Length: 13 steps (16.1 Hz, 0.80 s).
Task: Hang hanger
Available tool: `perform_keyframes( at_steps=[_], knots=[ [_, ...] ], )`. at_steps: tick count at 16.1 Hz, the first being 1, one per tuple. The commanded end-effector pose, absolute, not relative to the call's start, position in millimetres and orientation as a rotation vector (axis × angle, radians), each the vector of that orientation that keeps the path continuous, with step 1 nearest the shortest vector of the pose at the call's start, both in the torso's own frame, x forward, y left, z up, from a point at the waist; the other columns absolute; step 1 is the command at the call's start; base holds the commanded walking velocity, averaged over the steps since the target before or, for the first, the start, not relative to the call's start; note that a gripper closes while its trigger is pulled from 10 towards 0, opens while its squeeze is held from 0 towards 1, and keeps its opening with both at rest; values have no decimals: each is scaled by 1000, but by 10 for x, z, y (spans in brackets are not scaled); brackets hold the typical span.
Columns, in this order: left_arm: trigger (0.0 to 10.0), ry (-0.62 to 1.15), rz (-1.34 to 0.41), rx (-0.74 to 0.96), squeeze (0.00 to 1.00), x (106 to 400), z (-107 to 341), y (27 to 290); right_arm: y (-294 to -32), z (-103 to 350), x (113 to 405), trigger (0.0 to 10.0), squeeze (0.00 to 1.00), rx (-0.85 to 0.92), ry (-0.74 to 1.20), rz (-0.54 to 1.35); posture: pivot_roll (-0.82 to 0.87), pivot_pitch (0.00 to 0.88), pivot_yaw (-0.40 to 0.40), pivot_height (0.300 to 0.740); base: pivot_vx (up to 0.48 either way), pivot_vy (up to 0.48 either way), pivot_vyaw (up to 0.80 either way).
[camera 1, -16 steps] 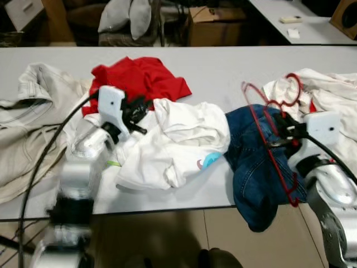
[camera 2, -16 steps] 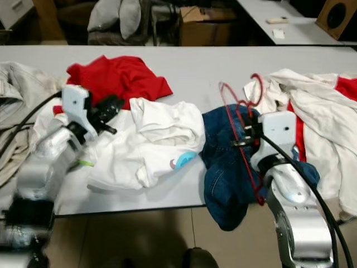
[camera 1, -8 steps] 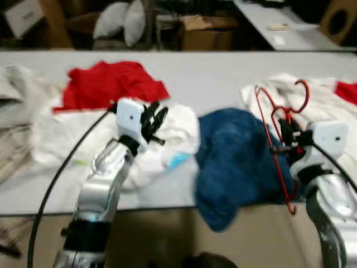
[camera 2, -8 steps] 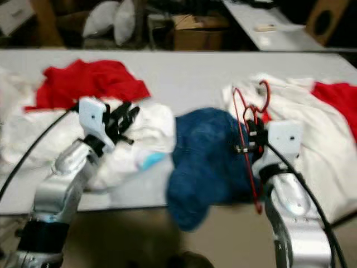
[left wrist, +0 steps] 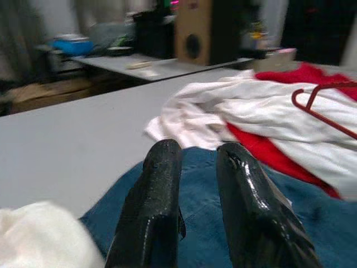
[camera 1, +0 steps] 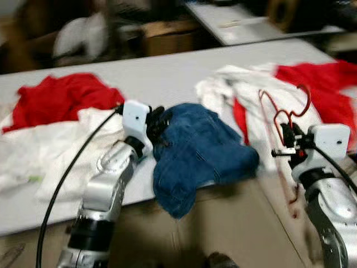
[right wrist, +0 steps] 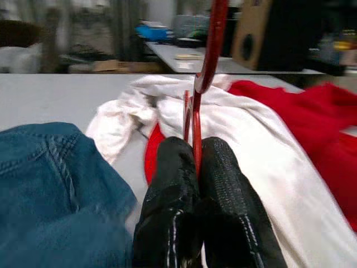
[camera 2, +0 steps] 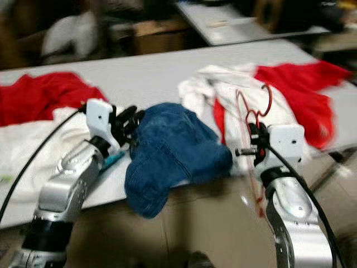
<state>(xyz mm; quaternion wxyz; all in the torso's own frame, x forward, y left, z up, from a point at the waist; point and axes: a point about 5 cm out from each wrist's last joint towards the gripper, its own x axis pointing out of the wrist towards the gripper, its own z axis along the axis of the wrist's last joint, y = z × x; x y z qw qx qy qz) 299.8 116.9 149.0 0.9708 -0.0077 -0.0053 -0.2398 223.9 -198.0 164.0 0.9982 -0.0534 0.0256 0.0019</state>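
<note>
R tool (right wrist: 195,167) pinched shut on red hanger (camera 1: 281,114), held upright off table's (camera 1: 167,78) near edge, hook up. L tool (left wrist: 195,184) narrowly open, empty, over blue jeans (camera 1: 195,151). Behind: white and red clothes (camera 1: 251,95).

We can read no text, label, brand, number or sign anywhere in these views. The pictures are blurred, and the clothes on the bench (camera 1: 167,78) carry no lettering we can make out. The boxes and the speaker (left wrist: 195,30) in the background are too soft to show any marking.
</note>
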Motion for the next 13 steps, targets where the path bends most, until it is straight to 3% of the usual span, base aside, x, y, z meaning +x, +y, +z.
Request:
perform_keyframes(
  at_steps=[1, 3, 9, 10, 11, 13],
  knots=[
    [10000, -6, -464, -5, 0, 3013, 1502, 1234, -1932, 1690, 2230, 10000, 0, -98, 30, 19, -181, 0, 37, 740, 0, 480, -800],
    [10000, -7, -461, 0, 0, 3022, 1503, 1230, -1942, 1693, 2226, 10000, 0, -102, 27, 20, -181, 0, 38, 740, 0, 240, -638],
    [10000, 70, -519, 49, 0, 3101, 1367, 1175, -1965, 1703, 2157, 10000, 0, -158, 29, 59, -199, 0, 37, 740, 0, 0, 0],
    [10000, 106, -585, -41, 0, 3113, 1335, 1135, -2001, 1686, 2131, 10000, 0, -174, 47, 56, -199, 0, 37, 740, 0, 0, 0],
    [10000, 138, -604, -58, 1000, 3132, 1319, 1112, -2031, 1694, 2113, 10000, 0, -180, 52, 54, -223, 0, 47, 740, 0, 0, 0],
    [10000, 171, -610, -22, 1000, 3180, 1289, 1068, -2106, 1724, 2061, 10000, 0, -184, 58, 43, -250, 0, 62, 740, 0, 0, 0]
  ],
)
